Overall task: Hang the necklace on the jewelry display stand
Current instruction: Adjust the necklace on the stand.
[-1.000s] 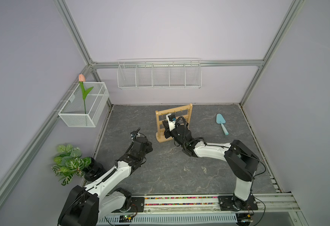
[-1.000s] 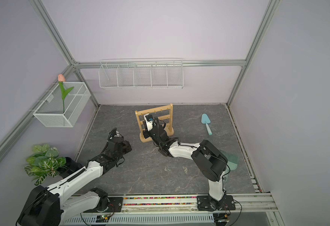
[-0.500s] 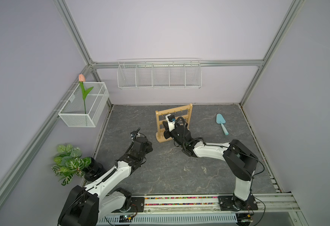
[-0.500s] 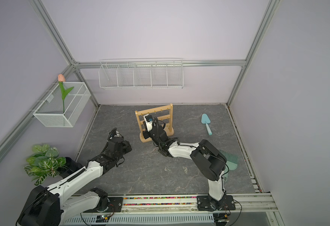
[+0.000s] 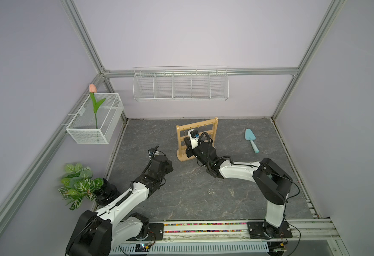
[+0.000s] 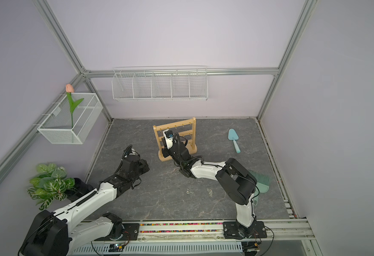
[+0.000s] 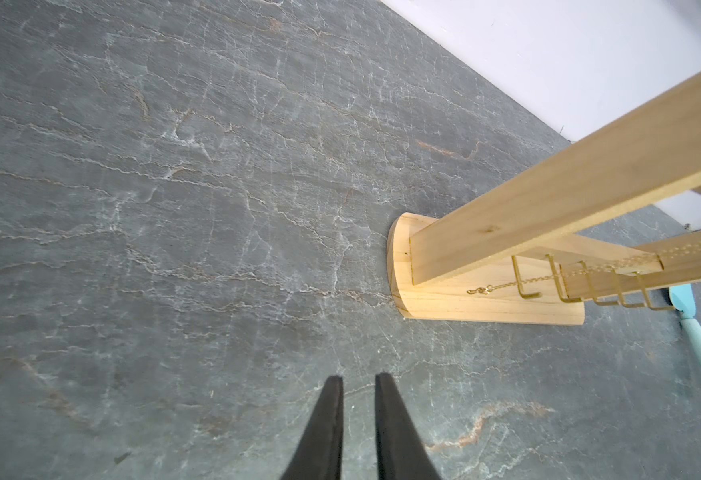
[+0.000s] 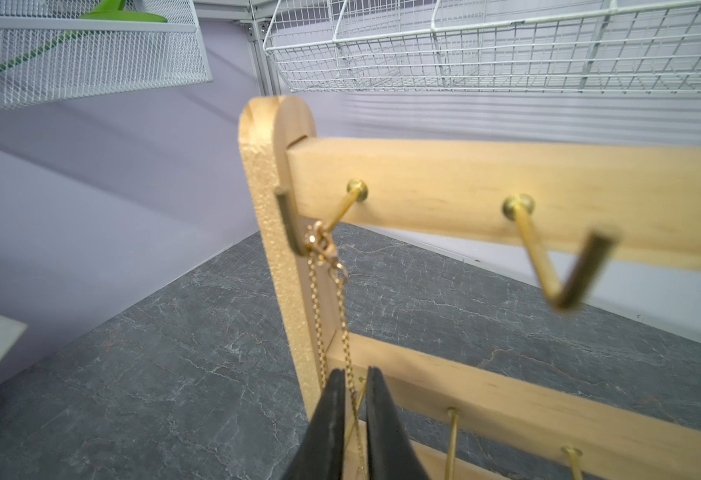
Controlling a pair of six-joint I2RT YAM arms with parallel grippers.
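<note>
Near the back of the dark stone-look counter (image 5: 181,204), in both top views: the jewelry display stand (image 5: 178,141) (image 6: 157,138), upright on its oblong base and turned a little askew to the back wall.

Draped over the end hook (image 8: 288,226) of the top bar, hard against the upright on the left arm's side: the gold necklace (image 8: 324,248), caught there at its clasp, with two strands falling straight down in front of that upright. Same necklace (image 7: 507,285) visible in the left wrist view as a fine chain strung across the first hook.

Right tool (image 8: 356,370) close in front of the stand, below that hook and about level with the middle bar. Fingers parted by a narrow slit only, with one strand of the chain running down through the slit and no clear pinch on it.

Left tool (image 7: 359,376) near the stand's base but clear of it, pointing down over the counter. Fingers a narrow slit apart, holding nothing.

Elsewhere:
- a teal trowel (image 5: 250,139) flat on the counter, on the right arm's side of the stand
- a white wire basket (image 5: 180,87) on the back wall
- a mesh basket (image 5: 86,135) with an artificial tulip on the side wall
- a leafy plant (image 5: 79,184) beside the left arm's base
</note>
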